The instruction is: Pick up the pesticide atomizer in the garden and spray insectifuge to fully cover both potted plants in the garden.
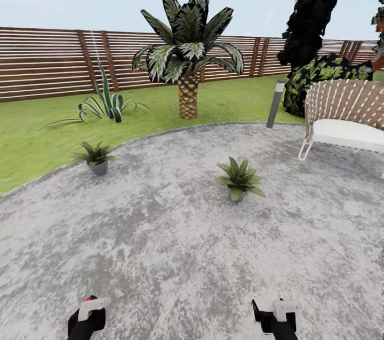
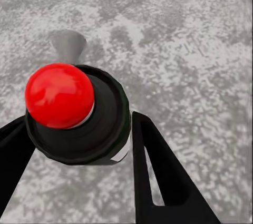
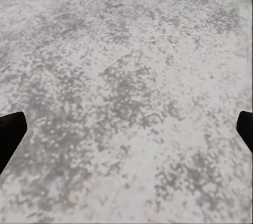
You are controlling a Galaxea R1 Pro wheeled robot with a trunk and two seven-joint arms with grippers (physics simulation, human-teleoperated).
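Note:
My left gripper [image 1: 85,314] hangs low over the paved patio [image 1: 176,254], shut on the pesticide atomizer [image 2: 74,113]. Its black spray head with a red cap sits between the two dark fingers [image 2: 158,171], and the red cap [image 1: 88,298] also shows in the head view. The bottle's body is hidden below the head. Two potted plants stand ahead on the patio: one [image 1: 96,157] near the lawn edge at left, the other [image 1: 239,179] nearer the middle. My right gripper [image 1: 274,316] is open and holds nothing, its fingertips [image 3: 10,132] spread wide over bare paving.
A scaly-trunked palm [image 1: 188,62] and a striped agave [image 1: 104,102] grow on the lawn behind the patio. A grey bollard lamp [image 1: 276,103], a wicker chair [image 1: 346,116] and a dark bush [image 1: 320,78] stand at right. A brown slatted fence [image 1: 48,62] closes the garden.

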